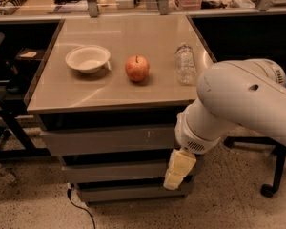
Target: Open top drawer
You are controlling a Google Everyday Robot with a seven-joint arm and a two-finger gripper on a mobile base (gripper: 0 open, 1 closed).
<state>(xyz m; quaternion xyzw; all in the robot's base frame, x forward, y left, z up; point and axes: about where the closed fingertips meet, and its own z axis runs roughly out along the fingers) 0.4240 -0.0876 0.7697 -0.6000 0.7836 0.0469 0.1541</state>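
Observation:
The top drawer (105, 140) is the widest grey front just under the tabletop, shut, with pale scratch marks right of centre. Two narrower grey drawer fronts (114, 171) sit below it. My gripper (178, 170) hangs from the big white arm (238, 109) at the right end of the drawer stack, its pale yellow fingers pointing down in front of the second drawer, just below the top drawer's right end.
On the tabletop (119, 87) stand a white bowl (87, 58), a red apple (137, 68) and a clear plastic bottle (185, 64). A chair base with a wheel (268, 189) is on the floor at right. A black cable (81, 209) trails from under the cabinet. Dark frames stand at left.

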